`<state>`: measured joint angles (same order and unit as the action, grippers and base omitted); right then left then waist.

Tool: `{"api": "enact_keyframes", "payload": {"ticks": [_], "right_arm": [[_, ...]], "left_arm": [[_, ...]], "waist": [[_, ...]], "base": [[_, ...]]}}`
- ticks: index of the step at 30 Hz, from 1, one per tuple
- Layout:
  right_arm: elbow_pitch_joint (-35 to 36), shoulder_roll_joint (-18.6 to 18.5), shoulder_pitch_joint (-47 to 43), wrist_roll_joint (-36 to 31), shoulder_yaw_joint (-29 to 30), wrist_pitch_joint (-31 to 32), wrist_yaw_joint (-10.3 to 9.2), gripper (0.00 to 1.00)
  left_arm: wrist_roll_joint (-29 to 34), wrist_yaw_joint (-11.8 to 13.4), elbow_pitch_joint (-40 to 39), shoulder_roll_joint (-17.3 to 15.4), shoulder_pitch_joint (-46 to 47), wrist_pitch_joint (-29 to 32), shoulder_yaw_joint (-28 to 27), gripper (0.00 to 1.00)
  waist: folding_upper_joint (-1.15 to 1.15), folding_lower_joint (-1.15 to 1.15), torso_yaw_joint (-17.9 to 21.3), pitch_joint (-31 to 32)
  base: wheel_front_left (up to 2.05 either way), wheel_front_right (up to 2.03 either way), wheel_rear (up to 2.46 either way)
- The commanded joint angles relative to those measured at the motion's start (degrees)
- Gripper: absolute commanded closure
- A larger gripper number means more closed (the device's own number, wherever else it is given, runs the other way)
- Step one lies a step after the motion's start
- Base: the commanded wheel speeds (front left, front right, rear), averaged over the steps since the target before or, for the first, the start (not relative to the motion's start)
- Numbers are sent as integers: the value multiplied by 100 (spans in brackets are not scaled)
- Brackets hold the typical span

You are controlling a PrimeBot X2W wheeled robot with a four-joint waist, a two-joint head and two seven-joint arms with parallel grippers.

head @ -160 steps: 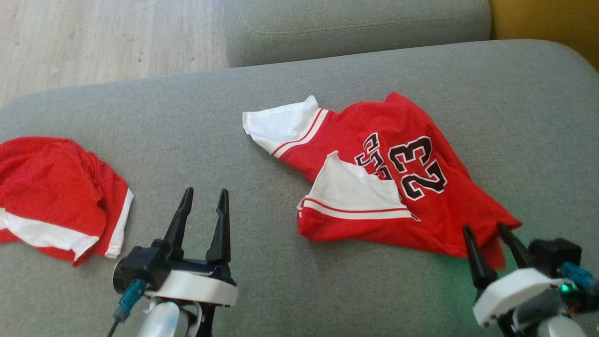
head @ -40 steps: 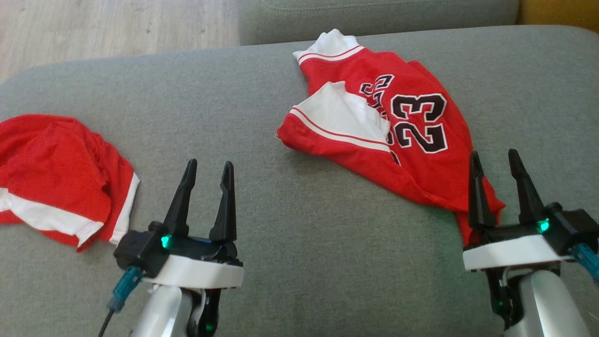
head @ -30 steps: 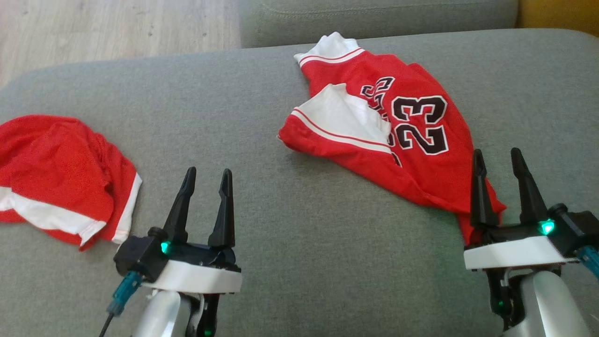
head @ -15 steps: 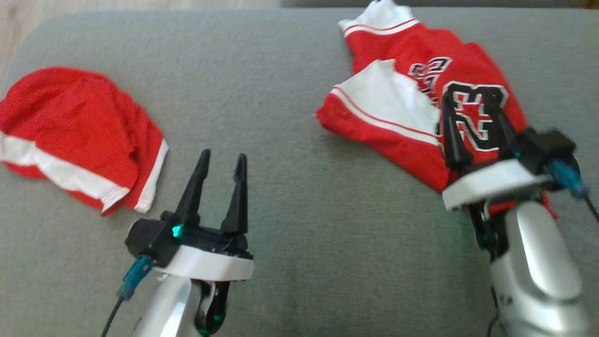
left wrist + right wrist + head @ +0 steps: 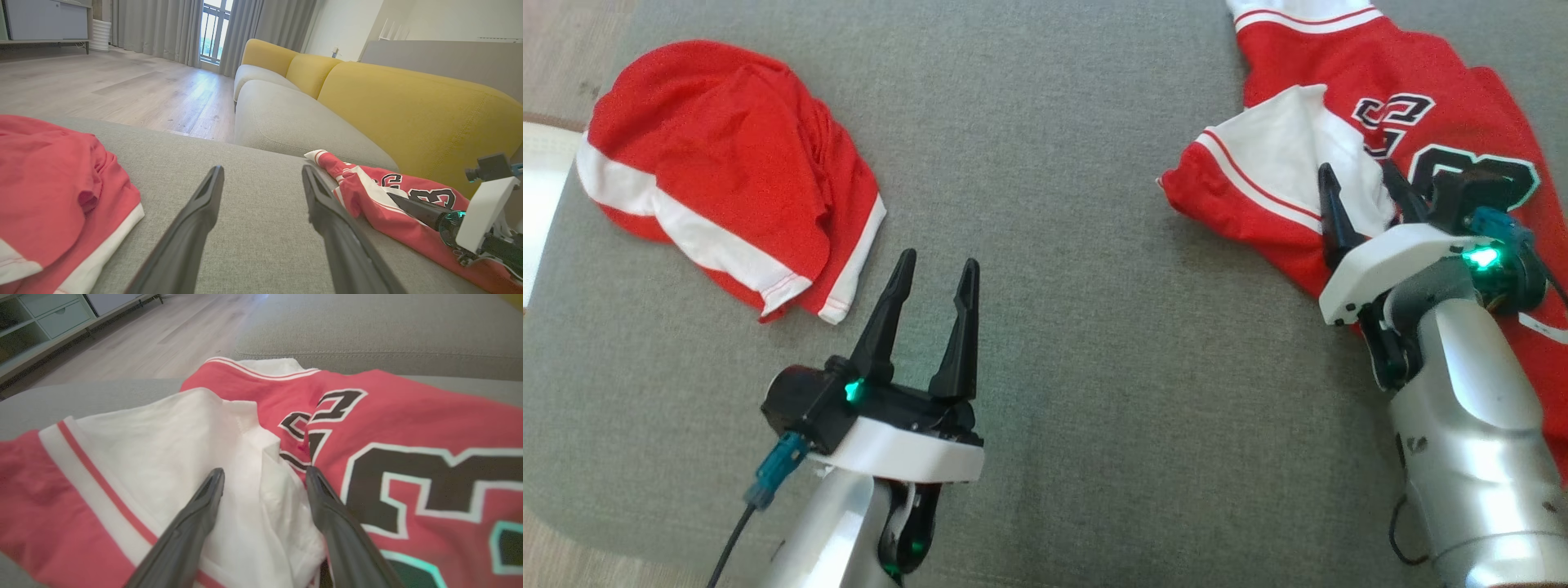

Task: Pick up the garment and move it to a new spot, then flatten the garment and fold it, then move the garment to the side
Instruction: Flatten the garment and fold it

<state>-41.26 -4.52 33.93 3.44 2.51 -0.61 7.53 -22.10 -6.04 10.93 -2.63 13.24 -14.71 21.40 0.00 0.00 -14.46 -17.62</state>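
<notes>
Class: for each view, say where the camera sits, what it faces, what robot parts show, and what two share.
Head: above, looking down at sofa; left arm, right arm, jaws open.
Left wrist: low over sofa, facing shorts and jersey; own jaws, right arm.
Right wrist: close over jersey; own jaws.
Shared: all show the jersey.

We see a grey fabric sofa seat (image 5: pixel 1094 327) with yellow back cushions (image 5: pixel 408 118), a pale wood-plank floor (image 5: pixel 102 85) running to a daylit balcony window (image 5: pixel 212 28) framed by grey curtains (image 5: pixel 155 28), a white wall (image 5: pixel 347 20) beyond, and a low pale drawer unit (image 5: pixel 41 318).
</notes>
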Motion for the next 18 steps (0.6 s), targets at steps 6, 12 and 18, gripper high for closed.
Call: {"api": "enact_keyframes", "payload": {"ticks": [6,12,18], "right_arm": [[-502,31,516,-46,-141,-272,-4,54],[-755,49,676,10,-326,-606,-4,100],[-665,120,668,204,-835,-1085,-4,100]], "left_arm": [[-10,50,-161,-25,247,-29,-99,0],[-7,71,-125,-25,263,-29,-94,0],[15,77,-78,-25,205,-29,-145,0]], "waist": [[0,0,-60,-109],[0,0,-4,-67],[0,0,166,164]], "base": [[0,0,0],[0,0,0],[0,0,0]]}}
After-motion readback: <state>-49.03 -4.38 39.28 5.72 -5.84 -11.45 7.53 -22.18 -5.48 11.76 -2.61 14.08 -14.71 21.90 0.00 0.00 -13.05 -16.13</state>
